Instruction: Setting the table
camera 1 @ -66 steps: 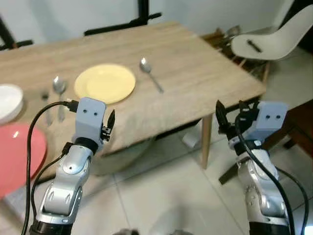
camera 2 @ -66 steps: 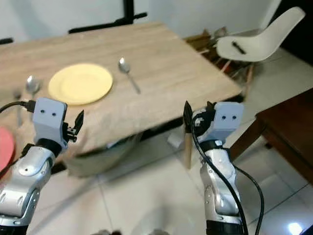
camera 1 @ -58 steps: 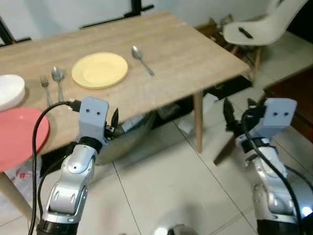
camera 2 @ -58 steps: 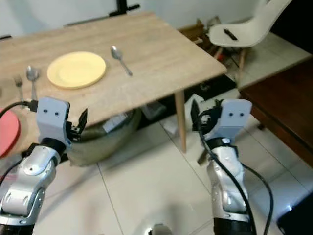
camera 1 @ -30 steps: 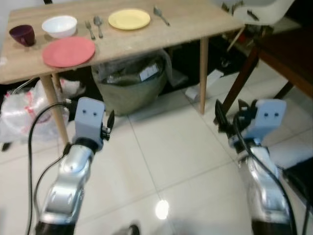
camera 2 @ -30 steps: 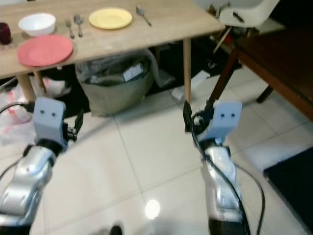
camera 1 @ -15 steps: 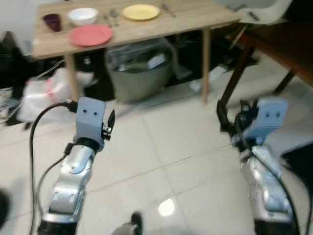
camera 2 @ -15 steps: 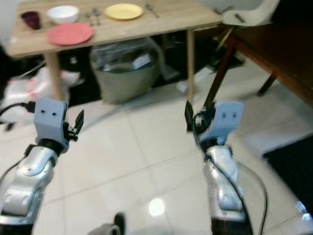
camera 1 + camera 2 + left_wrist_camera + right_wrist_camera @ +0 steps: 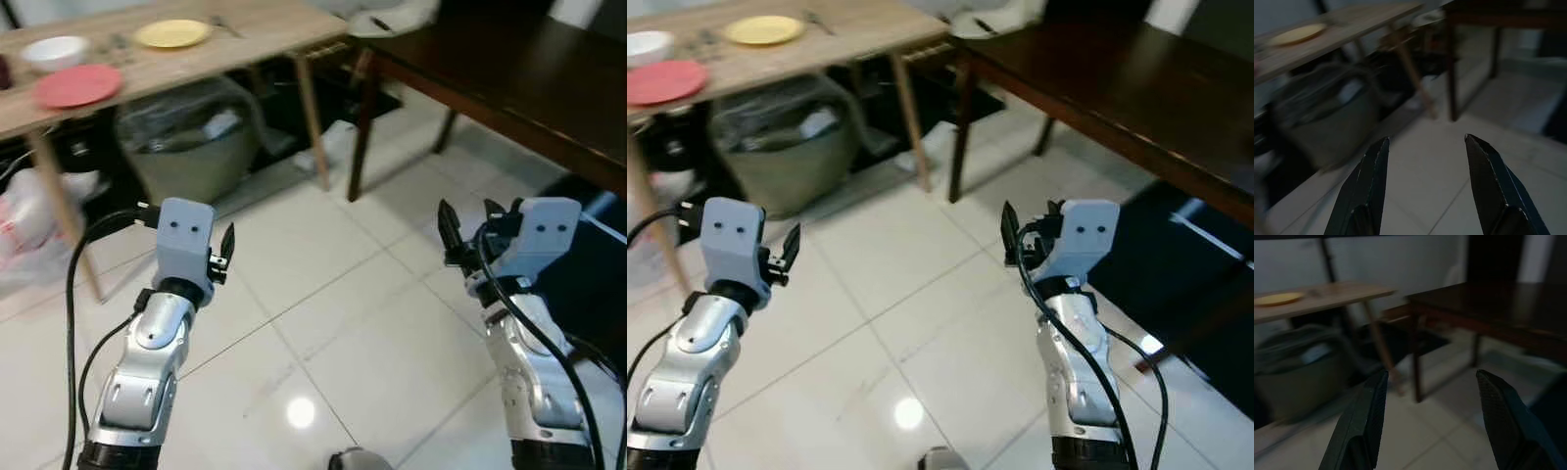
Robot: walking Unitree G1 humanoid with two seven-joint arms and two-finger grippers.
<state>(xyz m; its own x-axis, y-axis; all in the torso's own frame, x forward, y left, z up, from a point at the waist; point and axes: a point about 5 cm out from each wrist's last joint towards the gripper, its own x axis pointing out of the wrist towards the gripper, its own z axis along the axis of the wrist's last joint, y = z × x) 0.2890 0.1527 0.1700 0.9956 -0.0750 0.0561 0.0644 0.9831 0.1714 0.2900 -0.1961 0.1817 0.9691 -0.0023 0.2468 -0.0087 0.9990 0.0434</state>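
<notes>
A light wooden table [image 9: 265,31] stands far off at the upper left. On it lie a yellow plate [image 9: 172,33], a red plate [image 9: 76,85] and a white bowl [image 9: 54,51], with blurred cutlery between them. My left gripper [image 9: 223,253] and right gripper [image 9: 465,223] are raised over the tiled floor, well short of that table. In the wrist views the left gripper [image 9: 1426,139] and right gripper [image 9: 1431,373] are both open with nothing between the fingers.
A dark wooden table [image 9: 509,69] stretches across the upper right, with a white chair [image 9: 387,18] behind it. A grey sack [image 9: 186,137] sits under the light table and white plastic bags [image 9: 24,235] lie beside it. A dark mat [image 9: 593,264] is at the right.
The camera has swung right: the light table has slid to the upper left and the dark table has come into view. Both arms hold the same pose, still open.
</notes>
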